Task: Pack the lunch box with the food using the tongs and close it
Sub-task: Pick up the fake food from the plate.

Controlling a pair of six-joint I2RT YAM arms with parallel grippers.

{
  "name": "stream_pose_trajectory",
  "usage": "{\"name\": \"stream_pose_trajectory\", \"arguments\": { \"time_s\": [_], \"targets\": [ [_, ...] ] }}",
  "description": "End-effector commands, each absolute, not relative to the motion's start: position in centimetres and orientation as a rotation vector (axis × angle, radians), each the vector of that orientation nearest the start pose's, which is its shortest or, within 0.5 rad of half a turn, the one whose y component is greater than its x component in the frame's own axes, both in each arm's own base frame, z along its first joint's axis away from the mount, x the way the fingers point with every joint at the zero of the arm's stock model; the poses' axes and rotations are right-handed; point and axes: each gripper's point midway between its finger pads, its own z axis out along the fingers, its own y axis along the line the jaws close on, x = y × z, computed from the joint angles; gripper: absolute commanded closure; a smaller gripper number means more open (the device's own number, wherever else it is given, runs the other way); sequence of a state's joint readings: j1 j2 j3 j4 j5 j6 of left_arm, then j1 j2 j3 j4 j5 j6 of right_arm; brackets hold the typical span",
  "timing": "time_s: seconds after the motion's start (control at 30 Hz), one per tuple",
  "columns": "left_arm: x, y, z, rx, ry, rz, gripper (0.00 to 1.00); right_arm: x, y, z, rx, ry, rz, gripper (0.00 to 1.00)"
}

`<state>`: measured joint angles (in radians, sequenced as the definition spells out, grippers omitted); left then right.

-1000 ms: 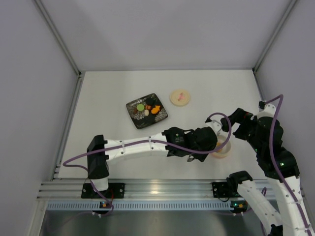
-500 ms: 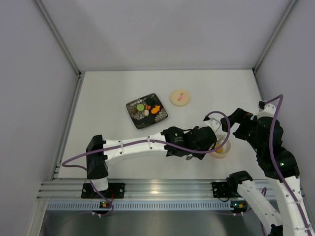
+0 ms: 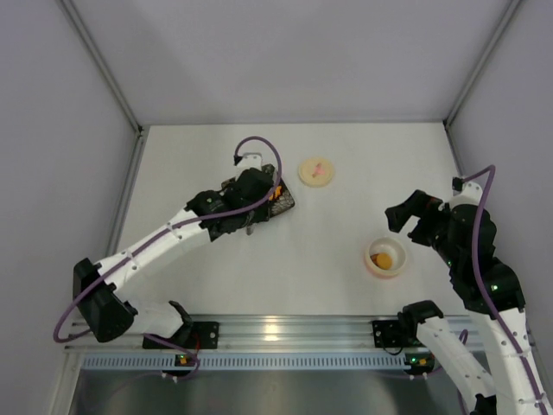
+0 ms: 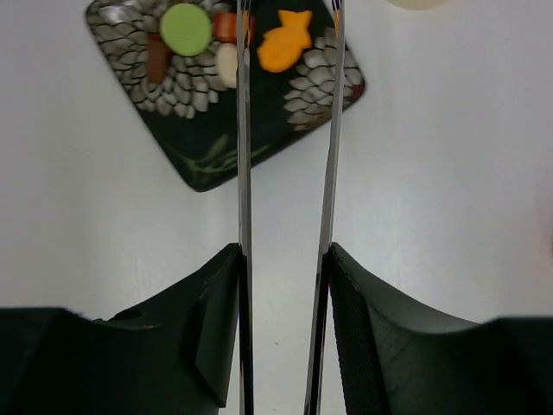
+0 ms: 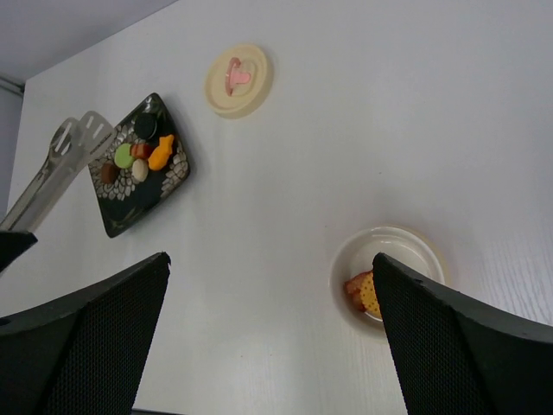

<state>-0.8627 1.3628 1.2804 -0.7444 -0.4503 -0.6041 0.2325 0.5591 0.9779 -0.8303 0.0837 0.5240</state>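
Note:
My left gripper (image 4: 285,251) is shut on the tongs (image 4: 244,173), whose two silvery arms stand apart and reach over the dark plate (image 4: 207,156). On the plate lies food: a green disc (image 4: 186,28), an orange fish (image 4: 286,39), and brown and cream pieces. From above, the left gripper (image 3: 251,197) covers most of the plate (image 3: 285,206). The lunch box (image 3: 386,258) stands uncovered at the right with orange food (image 5: 363,292) inside. Its lid (image 3: 316,170) lies apart, behind the plate's right side. My right gripper (image 5: 272,259) hangs open beside the lunch box, holding nothing.
Grey walls enclose the white table on the left, back and right. An aluminium rail (image 3: 276,333) with the arm bases runs along the near edge. A purple cable (image 3: 259,147) loops above the left wrist.
The left arm has swung from the lunch box back left to the plate, carrying the tongs. The lunch box now shows uncovered with orange food in it. The right arm has stayed put.

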Motion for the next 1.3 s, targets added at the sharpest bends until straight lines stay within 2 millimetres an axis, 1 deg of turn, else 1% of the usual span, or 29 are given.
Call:
{"name": "stream_pose_trajectory", "arguments": {
  "time_s": [0.0,0.03,0.13,0.17,0.2,0.27,0.37,0.4,0.53,0.73,1.07,1.27],
  "targets": [
    [28.9,-20.0,21.4,-0.039,2.244,-0.139,0.52,20.7,5.6,28.1,0.338,1.956,0.419,0.01],
    [29.5,-18.7,20.9,-0.078,2.251,-0.104,0.52,20.7,5.7,28.1,0.335,1.953,0.429,0.01],
    [30.1,-17.4,19.9,-0.105,2.271,-0.073,0.51,20.8,5.9,27.9,0.335,1.959,0.438,0.00],
    [30.4,-16.7,19.5,-0.126,2.278,-0.062,0.51,20.8,5.9,27.8,0.336,1.959,0.439,0.00],
    [30.7,-16.6,19.3,-0.128,2.280,-0.063,0.51,20.8,5.9,27.8,0.335,1.961,0.440,0.01],
    [31.1,-16.1,18.2,-0.137,2.314,-0.048,0.51,20.8,5.9,27.7,0.337,1.962,0.439,0.01],
    [31.3,-15.2,17.1,-0.154,2.338,-0.009,0.52,20.6,5.9,27.6,0.335,1.965,0.436,0.01],
    [31.1,-15.0,16.4,-0.147,2.351,-0.003,0.52,20.7,5.8,27.5,0.338,1.964,0.434,0.01],
    [31.0,-15.0,15.1,-0.135,2.381,0.004,0.52,20.7,5.8,27.3,0.341,1.967,0.432,0.01],
    [30.9,-15.1,13.8,-0.115,2.409,0.014,0.53,20.7,5.7,27.3,0.341,1.965,0.431,0.00],
    [30.9,-14.9,13.1,-0.113,2.422,0.044,0.55,20.7,5.7,26.9,0.345,1.970,0.425,0.01],
    [30.9,-14.7,12.5,-0.113,2.440,0.060,0.60,20.7,5.6,26.9,0.346,1.971,0.423,0.01]
  ]
}}
